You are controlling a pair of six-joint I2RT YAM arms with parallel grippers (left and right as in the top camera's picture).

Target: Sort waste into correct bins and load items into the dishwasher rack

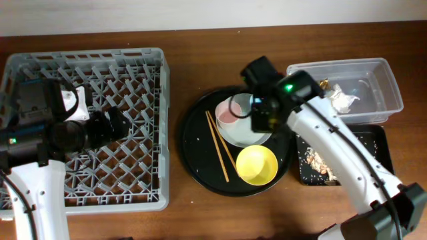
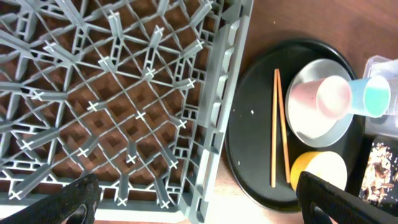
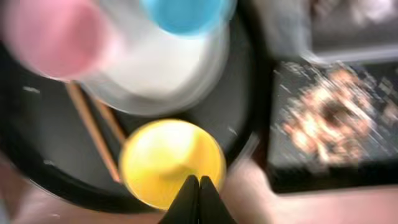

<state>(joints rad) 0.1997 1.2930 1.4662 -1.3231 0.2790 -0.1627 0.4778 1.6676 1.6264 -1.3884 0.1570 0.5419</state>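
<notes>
The grey dishwasher rack (image 1: 133, 187) stands at the left, and my left gripper (image 2: 196, 199) hangs wide open and empty over its right edge (image 2: 214, 124). A pink cup (image 1: 227, 113), a blue cup (image 2: 376, 96) and a pale plate (image 1: 247, 137) sit with the yellow bowl (image 1: 257, 165) and chopsticks (image 1: 220, 147) on the round black tray. My right gripper (image 3: 199, 182) is shut and empty above the pale plate. White tissue (image 1: 345, 100) and a gold wrapper (image 1: 325, 83) lie in the clear tub (image 1: 387, 87). Tan scraps (image 1: 313, 160) lie in the shallow black tray (image 1: 380, 143).
The large round black tray (image 1: 197, 160) lies between the rack and the two bins. My right arm reaches across the black bin and the round tray's right side. The right wrist view is blurred.
</notes>
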